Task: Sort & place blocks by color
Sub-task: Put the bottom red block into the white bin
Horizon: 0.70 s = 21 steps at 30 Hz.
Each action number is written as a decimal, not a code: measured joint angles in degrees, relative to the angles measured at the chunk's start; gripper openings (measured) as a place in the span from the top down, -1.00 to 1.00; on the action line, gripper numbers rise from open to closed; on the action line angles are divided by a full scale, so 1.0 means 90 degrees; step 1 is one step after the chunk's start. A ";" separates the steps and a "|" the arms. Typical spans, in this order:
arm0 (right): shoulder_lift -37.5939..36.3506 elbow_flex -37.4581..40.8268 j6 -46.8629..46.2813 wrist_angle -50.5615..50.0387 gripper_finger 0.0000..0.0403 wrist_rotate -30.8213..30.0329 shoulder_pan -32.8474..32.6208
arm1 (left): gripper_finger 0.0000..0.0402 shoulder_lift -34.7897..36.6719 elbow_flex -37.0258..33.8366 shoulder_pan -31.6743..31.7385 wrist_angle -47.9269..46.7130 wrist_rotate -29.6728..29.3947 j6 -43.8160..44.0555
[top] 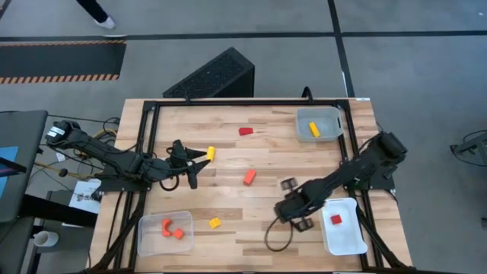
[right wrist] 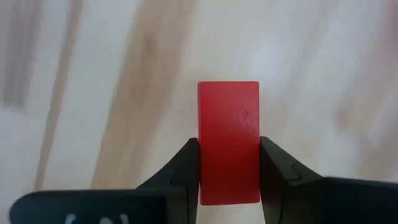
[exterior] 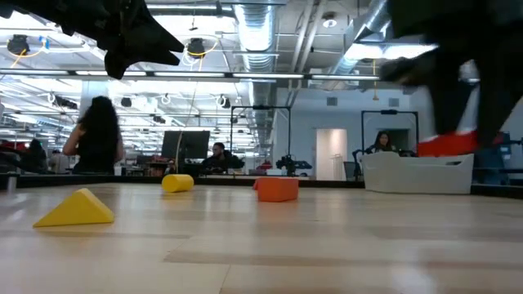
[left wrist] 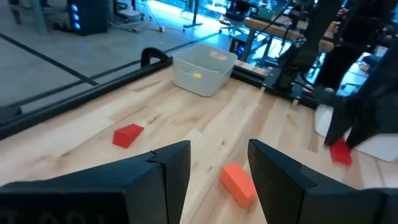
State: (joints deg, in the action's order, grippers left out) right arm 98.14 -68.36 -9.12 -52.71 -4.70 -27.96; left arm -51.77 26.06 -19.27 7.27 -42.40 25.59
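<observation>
Nearest you, your right gripper (right wrist: 229, 167) had its two fingers pinched on the long sides of a red block (right wrist: 229, 142), just off the tabletop beside the white tray (top: 352, 242) at the near right. That tray already held a red piece (top: 335, 220), so the grip looked meant for a short carry there. The held block's long axis ran straight out between the fingers, away from the wrist. Mid-table, an orange block (top: 249, 176) lay on the wood, angled. Your left gripper (top: 199, 162) hovered at the left, fingers partly apart, holding nothing, with a yellow block (top: 211, 153) just past its tips. Farther off sat another red block (top: 245, 131).
</observation>
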 joint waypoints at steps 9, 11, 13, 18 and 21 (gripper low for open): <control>-0.1501 0.0000 -0.2181 -0.1554 0.43 0.0193 -0.0726 | 0.26 0.0000 0.0000 0.0005 0.0002 -0.0052 -0.0103; -0.1791 0.0000 -0.2833 -0.1621 0.43 0.0365 -0.0922 | 0.26 0.0000 0.0000 0.0005 0.0002 -0.0021 -0.0055; -0.2040 -0.0002 -0.3578 -0.1691 0.43 0.0470 -0.1123 | 0.26 0.0000 0.0000 0.0005 0.0002 -0.0007 0.0006; -0.2461 -0.0012 -0.5211 -0.1998 0.43 0.0524 -0.1497 | 0.26 0.0000 0.0000 0.0005 0.0000 -0.0006 0.0052; -0.2464 -0.0012 -0.5919 -0.2403 0.41 0.0672 -0.1769 | 0.26 0.0000 0.0000 0.0005 -0.0001 -0.0001 0.0060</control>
State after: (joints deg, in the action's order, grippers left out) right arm 75.96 -68.47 -62.39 -74.34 1.34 -43.88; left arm -51.77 26.06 -19.22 7.26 -42.41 26.13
